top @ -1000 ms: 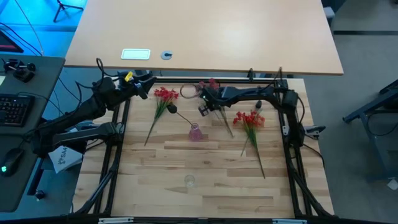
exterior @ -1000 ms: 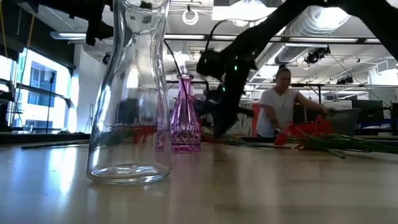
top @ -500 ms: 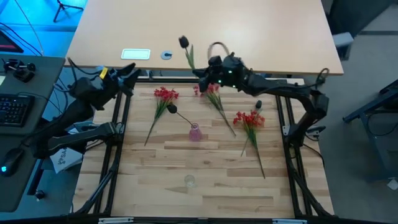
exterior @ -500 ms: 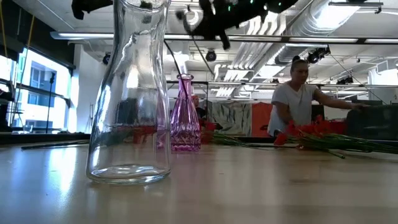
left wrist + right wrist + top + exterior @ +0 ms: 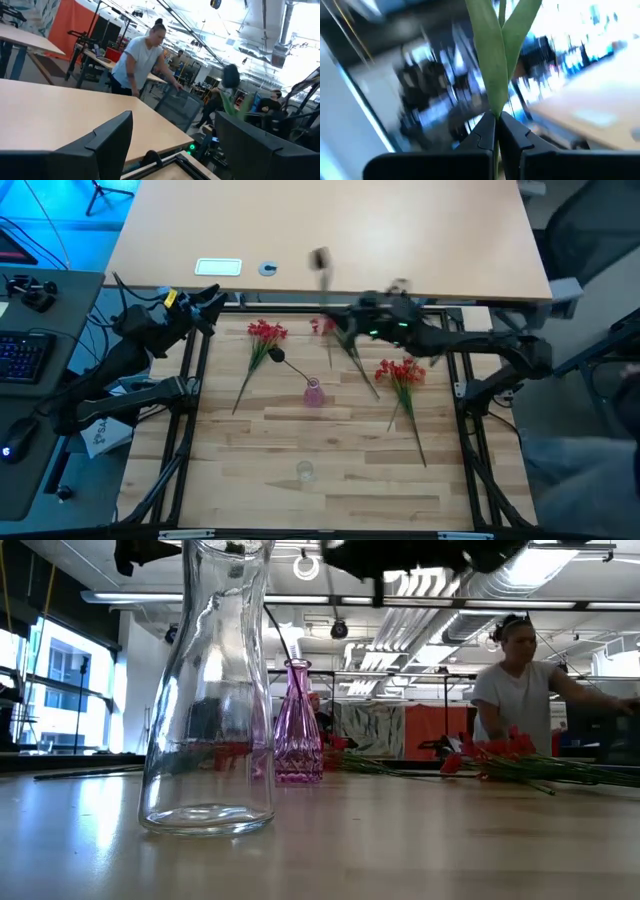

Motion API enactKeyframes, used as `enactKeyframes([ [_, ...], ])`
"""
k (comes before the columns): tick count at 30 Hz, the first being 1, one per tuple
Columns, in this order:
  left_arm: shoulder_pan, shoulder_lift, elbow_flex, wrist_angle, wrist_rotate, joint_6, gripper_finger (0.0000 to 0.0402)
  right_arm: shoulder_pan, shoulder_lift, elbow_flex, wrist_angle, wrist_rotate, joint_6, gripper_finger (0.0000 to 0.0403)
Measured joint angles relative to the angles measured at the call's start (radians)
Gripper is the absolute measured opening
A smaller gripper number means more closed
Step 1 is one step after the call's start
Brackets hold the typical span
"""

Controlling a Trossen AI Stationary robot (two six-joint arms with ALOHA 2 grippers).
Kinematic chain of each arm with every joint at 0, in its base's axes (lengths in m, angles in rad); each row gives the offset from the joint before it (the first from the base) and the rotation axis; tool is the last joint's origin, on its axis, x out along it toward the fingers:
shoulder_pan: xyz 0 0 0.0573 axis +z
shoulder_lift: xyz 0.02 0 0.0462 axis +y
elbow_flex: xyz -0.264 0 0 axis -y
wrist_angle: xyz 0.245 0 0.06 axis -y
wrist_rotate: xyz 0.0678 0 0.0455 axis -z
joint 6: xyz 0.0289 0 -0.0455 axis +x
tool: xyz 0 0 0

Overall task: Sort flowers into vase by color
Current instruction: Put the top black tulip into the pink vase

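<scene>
Above the table's far edge, right pincer (image 5: pixel 496 131) clamps a smooth, seemingly dark-headed flower (image 5: pixel 496 60).

a person (image 5: pixel 142 57) leans over a tan table (image 5: pixel 55 117) beyond the spread claw (image 5: pixel 175 150).

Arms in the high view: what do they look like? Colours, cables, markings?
Both arms are dark, near-black, jointed links. The left arm carries a small yellow tag by its hand and dark cable along it. The right arm shows small green lights close to its hand. In the wrist views, each hand's fingers are flat, matte black and angular.
</scene>
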Motion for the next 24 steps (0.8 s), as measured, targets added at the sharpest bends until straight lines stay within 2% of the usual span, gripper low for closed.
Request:
enactKeyframes([
  [3,0.000,0.000,0.000,0.000,-0.004,0.000,0.0271,0.010,-0.117,-0.170,0.238,-0.007,0.048,0.0000],
  [5,0.000,0.000,0.000,0.000,-0.020,0.001,0.0271,0.041,-0.144,-0.209,0.292,-0.010,0.036,0.0000],
  [7,0.000,0.000,0.000,0.000,-0.042,0.001,0.0271,0.084,-0.135,-0.207,0.306,0.010,-0.014,0.0000],
  [10,0.000,0.004,0.000,0.001,-0.081,0.001,0.0271,0.143,-0.091,-0.125,0.326,0.011,-0.100,0.0000],
  [16,0.000,0.005,0.000,0.001,-0.096,-0.033,0.0271,0.177,0.053,0.006,0.320,-0.071,-0.246,0.0000],
  [19,0.000,0.005,0.000,0.002,-0.096,-0.052,0.0271,0.160,0.088,-0.026,0.386,-0.078,-0.173,0.0000],
  [21,0.000,0.005,0.000,0.002,-0.096,-0.052,0.0271,0.156,0.091,-0.093,0.499,-0.075,-0.126,0.0000],
  [24,0.000,0.005,-0.001,0.002,-0.096,-0.052,0.0271,0.162,0.083,-0.173,0.701,-0.052,-0.135,0.0000],
])
